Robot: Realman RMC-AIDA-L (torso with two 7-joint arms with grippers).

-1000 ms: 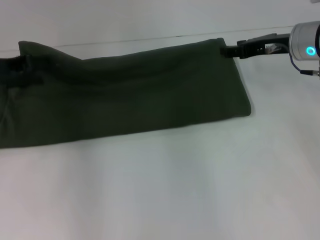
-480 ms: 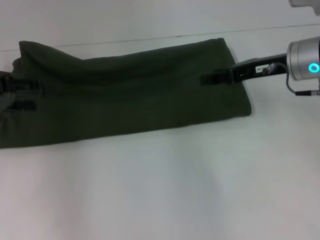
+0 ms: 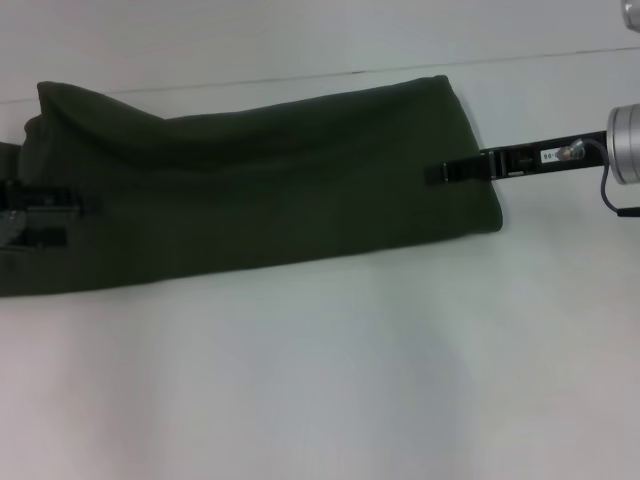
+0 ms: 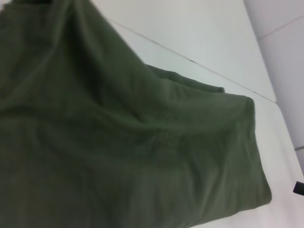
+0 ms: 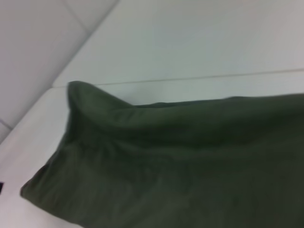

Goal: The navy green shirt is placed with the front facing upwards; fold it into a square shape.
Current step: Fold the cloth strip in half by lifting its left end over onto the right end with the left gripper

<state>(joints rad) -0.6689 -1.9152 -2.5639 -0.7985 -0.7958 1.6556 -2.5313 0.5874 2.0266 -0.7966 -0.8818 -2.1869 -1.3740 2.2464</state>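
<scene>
You've got a plain white counter [image 3: 330, 370] here, smooth and matte, with a thin dark seam running across its far side. The only thing lying right on it is the navy green shirt [image 3: 270, 185], folded into a long band that stretches from the left edge of the head view to past the middle. Plain green side is up, no lettering showing. Its far-left corner is humped up a bit; the right end lies flat with a rounded corner.
</scene>
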